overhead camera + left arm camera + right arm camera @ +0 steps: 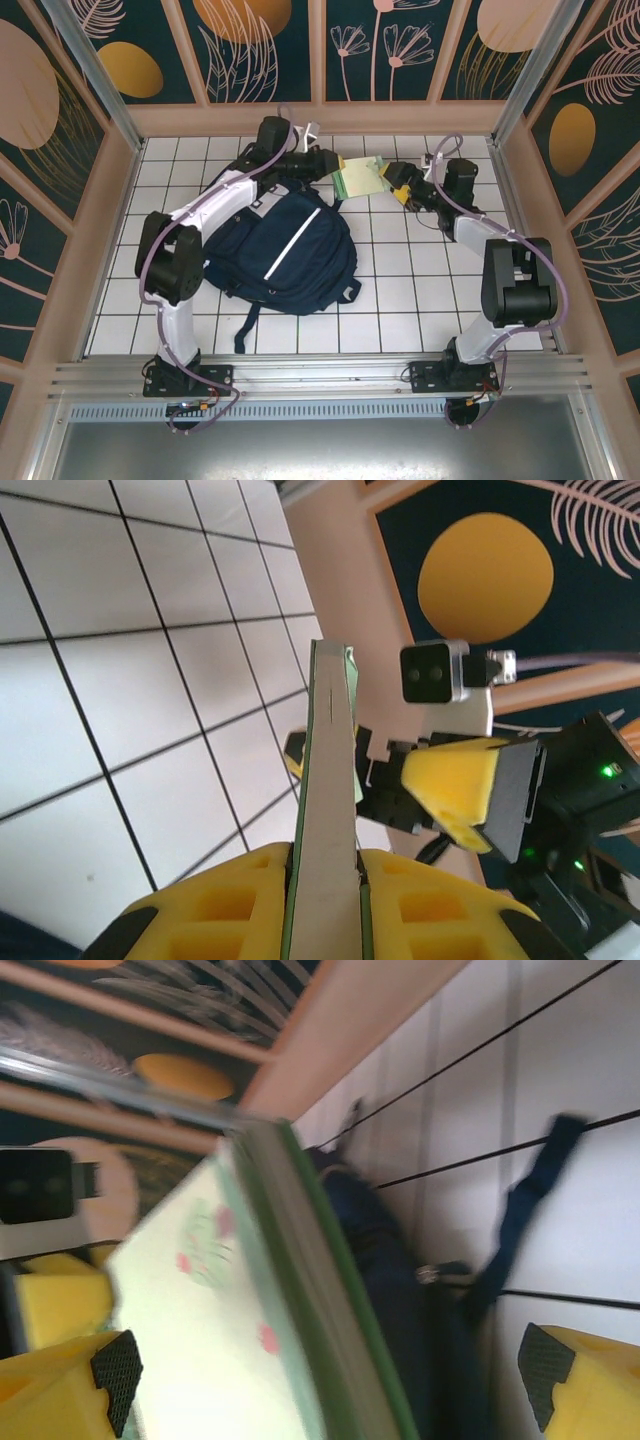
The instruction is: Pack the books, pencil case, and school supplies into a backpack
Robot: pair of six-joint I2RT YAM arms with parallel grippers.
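Left claw (333,168): clamped on the pack (360,178), a pale green rectangular item. Seen from the left wrist, its two yellow fingers (220,900) press on both faces of the pack near one end. The pack stands edge-on out of the grip, showing a pale edge bordered in green. It is held over the far tiles of the table (420,300), just beyond the top end of the backpack (285,250). Right claw (402,188): jaws wide apart, facing the left claw from the pack's opposite end. Seen from the right wrist, the pack's broad face, pale green with small pink marks, lies between the black pads (118,1365). One pad stands well clear of the pack. Whether the other touches it cannot be told, as that picture is blurred. The right claw grips nothing. Backpack: navy, lying flat on the white tiles left of centre, with its white stripe (295,238) facing up. A dark strap (245,325) trails toward the near edge. The left arm arches over the backpack's left side on its way to the pack. Whether the backpack's opening is unzipped cannot be told from where I stand.
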